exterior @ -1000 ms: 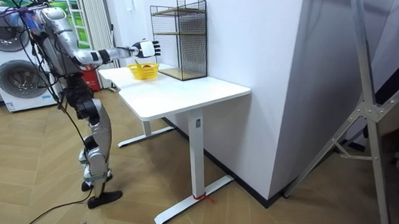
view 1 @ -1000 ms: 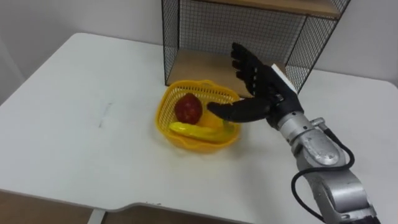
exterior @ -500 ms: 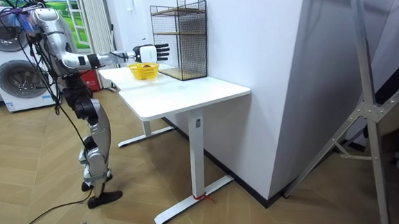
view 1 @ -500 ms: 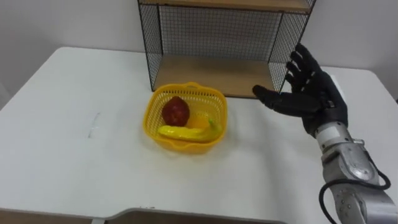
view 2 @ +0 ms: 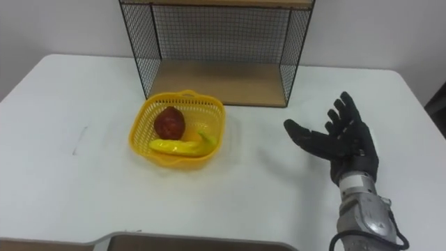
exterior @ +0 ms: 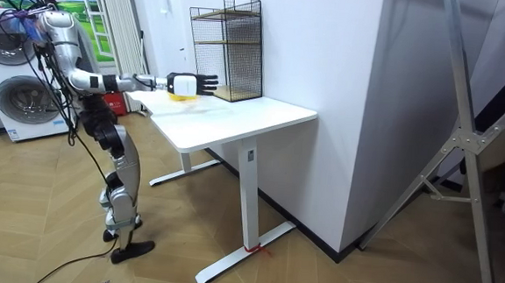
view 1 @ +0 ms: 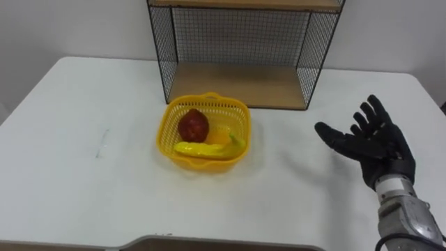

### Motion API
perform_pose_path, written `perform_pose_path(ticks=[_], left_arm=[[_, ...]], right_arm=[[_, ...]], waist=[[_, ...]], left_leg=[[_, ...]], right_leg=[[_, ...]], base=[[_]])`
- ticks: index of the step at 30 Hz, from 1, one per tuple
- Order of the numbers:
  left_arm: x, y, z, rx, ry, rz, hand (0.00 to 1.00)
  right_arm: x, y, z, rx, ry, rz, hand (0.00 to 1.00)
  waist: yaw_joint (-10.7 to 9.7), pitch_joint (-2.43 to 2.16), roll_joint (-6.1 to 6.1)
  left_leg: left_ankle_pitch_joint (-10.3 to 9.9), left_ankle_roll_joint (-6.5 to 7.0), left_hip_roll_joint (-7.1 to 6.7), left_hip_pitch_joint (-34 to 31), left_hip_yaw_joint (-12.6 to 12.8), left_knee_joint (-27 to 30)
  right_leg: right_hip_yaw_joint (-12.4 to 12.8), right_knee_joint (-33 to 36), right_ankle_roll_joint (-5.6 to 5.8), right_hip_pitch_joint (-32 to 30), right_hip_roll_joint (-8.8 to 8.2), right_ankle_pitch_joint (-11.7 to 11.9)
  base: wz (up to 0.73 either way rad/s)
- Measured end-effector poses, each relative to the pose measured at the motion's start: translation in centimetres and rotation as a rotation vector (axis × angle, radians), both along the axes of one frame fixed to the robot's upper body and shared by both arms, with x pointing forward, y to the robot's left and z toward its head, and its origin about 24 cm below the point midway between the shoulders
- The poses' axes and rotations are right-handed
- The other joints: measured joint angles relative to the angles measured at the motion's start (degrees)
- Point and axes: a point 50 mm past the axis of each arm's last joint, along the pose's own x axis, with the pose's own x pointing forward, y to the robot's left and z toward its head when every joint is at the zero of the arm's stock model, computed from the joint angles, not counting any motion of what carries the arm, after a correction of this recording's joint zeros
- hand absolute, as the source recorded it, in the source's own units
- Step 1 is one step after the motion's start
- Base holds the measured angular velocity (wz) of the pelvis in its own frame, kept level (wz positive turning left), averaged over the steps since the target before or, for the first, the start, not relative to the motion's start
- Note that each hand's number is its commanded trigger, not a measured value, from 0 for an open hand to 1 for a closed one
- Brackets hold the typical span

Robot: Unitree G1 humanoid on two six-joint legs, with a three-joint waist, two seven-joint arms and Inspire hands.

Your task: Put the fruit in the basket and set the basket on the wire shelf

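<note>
A yellow plastic basket (view 1: 238, 118) stands on the white table (view 1: 83, 174), just in front of the wire shelf (view 1: 244, 84). Inside it lie a red apple (view 1: 193, 125) and a yellow banana (view 1: 198, 148), with a bit of green at the banana's right end. My right hand (view 1: 373, 146) hovers open over the table to the right of the basket, fingers spread, well apart from it. In the room view that hand (exterior: 194, 83) is stretched out over the table in front of the shelf (exterior: 227, 48).
The wire shelf has a wooden bottom board (view 1: 240, 87) with nothing on it and an upper board (view 1: 244, 3). The table's front edge (view 1: 209, 240) is near me. In the room view I stand at the table's left end, washing machines (exterior: 18, 101) behind me.
My right hand has drawn back from the basket's rim to the right and toward me, staying open. The camera has shifted, so the basket and shelf sit further left and lower in view.
</note>
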Motion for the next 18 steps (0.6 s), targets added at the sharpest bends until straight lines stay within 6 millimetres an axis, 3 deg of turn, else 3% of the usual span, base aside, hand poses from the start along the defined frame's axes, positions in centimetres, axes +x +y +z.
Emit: perform_pose_path(ticks=[4, 7, 10, 12, 18], left_arm=[[2.0, 3.3, 2.5, 0.199, -0.187, 0.272, 0.00], [4.3, 4.9, 5.2, 0.355, -0.331, 0.350, 0.00], [7.2, 5.8, 8.6, 0.488, -0.491, 0.377, 0.00], [8.0, 6.5, 10.5, 0.580, -0.569, 0.415, 0.00], [9.4, 7.2, 15.6, 0.837, -0.738, 0.482, 0.00]], right_arm=[[-1.6, -1.3, -0.7, -0.064, 0.057, -0.068, 0.00], [-2.4, -1.6, -1.1, -0.082, 0.091, -0.108, 0.00], [-3.6, -1.7, -1.4, -0.097, 0.117, -0.128, 0.00], [-4.0, -1.8, -0.9, -0.110, 0.098, -0.134, 0.00], [-4.2, -2.4, -0.5, -0.138, 0.071, -0.191, 0.00]], waist=[[1.8, -0.16, -0.12], [3.5, -0.13, 0.02], [5.2, -0.25, 0.04], [5.8, -0.37, 0.30], [6.0, 0.04, 0.95]], left_leg=[[0.0, -0.06, 0.05, 0.2, -0.2, -0.2], [0.0, -0.05, 0.02, 0.1, -0.1, -0.5], [0.0, -0.05, 0.01, 0.0, -0.2, -0.7], [0.1, -0.05, 0.01, 0.2, -0.2, -1.1], [0.1, -0.05, -0.02, 0.9, -0.3, -1.2]], right_leg=[[0.0, 0.0, 0.00, 0.1, -0.01, 0.0], [0.1, 0.0, 0.00, -0.1, 0.01, 0.0], [-0.2, 0.0, 0.00, -0.7, 0.01, 0.0], [-0.2, 0.0, 0.00, -0.4, 0.01, 0.0], [-0.2, -0.1, 0.01, 0.1, 0.17, 0.0]], base=[[0.02], [-0.03], [-0.01], [0.00], [0.01]])
